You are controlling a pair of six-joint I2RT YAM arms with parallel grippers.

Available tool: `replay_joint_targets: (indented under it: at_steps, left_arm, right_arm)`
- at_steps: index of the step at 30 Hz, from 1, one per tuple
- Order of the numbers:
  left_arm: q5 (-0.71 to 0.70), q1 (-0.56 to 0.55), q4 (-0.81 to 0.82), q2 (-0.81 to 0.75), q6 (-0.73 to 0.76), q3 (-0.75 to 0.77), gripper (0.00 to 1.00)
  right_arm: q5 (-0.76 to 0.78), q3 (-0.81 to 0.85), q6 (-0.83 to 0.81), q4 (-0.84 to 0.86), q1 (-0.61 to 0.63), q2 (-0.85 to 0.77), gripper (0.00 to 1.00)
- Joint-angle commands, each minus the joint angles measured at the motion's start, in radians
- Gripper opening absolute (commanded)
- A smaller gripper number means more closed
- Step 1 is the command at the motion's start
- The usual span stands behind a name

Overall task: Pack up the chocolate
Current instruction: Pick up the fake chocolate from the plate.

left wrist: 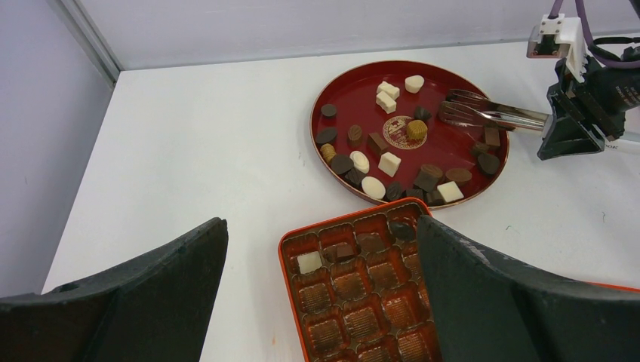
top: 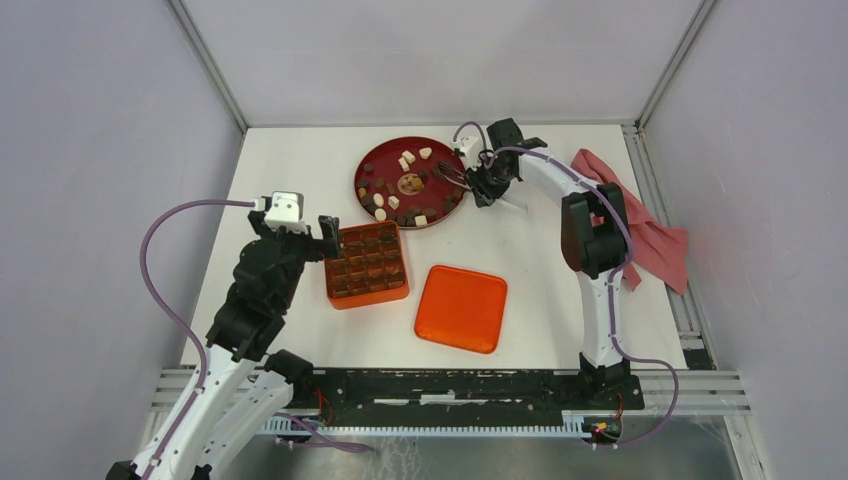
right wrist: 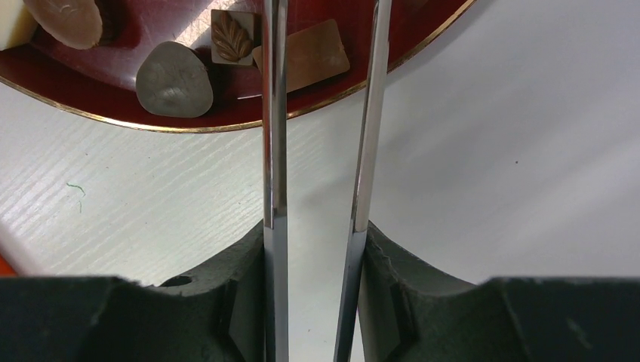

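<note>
**Enclosure.** Plain pale walls [top: 100, 150] stand on three sides, joined by metal corner posts [top: 208, 60]. The bench [top: 290, 170] is white, matt and faintly grained. A black rail [top: 450, 385] runs along its near edge, behind both sets of jaws.

**Left jaws.** Spread wide. The orange box [top: 372, 298] lies on the bench just ahead of them. In the wrist view its near end sits between them. Several far cells of the box hold pieces, one of them cream-white.

**Right jaws.** Pinching metal tongs [left wrist: 490, 117]. The two blades stand apart and reach forward from the jaws, over the rim of the red plate [left wrist: 355, 90].

**Chocolate** [left wrist: 389, 163]**.** Most pieces, dark and cream-white, lie loose on the plate. They are ahead of the right jaws and well beyond the left jaws.

**Other items.** The orange lid [top: 461, 308] lies flat on the bench, right of the box and behind the right jaws. A red cloth [top: 655, 240] lies crumpled at the bench's right edge, to the right of the right jaws.
</note>
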Motion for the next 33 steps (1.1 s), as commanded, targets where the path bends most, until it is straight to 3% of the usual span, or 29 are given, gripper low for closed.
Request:
replay_joint_targets:
  at_steps: [1, 16, 22, 26, 32, 33]
  left_arm:
    - [0.009, 0.005, 0.025, 0.002, -0.025, 0.02, 0.99]
    - [0.012, 0.006, 0.025, 0.005, -0.025, 0.019, 0.99]
    - [0.013, 0.006, 0.025, 0.008, -0.025, 0.019, 0.99]
    - [0.012, 0.006, 0.025, 0.011, -0.025, 0.019, 0.99]
    - [0.011, 0.006, 0.023, 0.009, -0.025, 0.019, 0.99]
    - [0.011, 0.006, 0.024, 0.009, -0.025, 0.02, 0.99]
  right_arm:
    - [0.022, 0.032, 0.019, 0.038, 0.0, 0.006, 0.44]
    - [0.031, 0.05, 0.027, 0.046, 0.0, 0.035, 0.45]
    - [0.029, 0.054, 0.028, 0.048, 0.0, 0.034, 0.4]
    - [0.028, 0.049, 0.028, 0.049, 0.0, 0.029, 0.3]
    - [0.012, 0.023, 0.027, 0.066, -0.002, -0.011, 0.0]
    - [0.006, 0.014, 0.028, 0.074, -0.003, -0.025, 0.0]
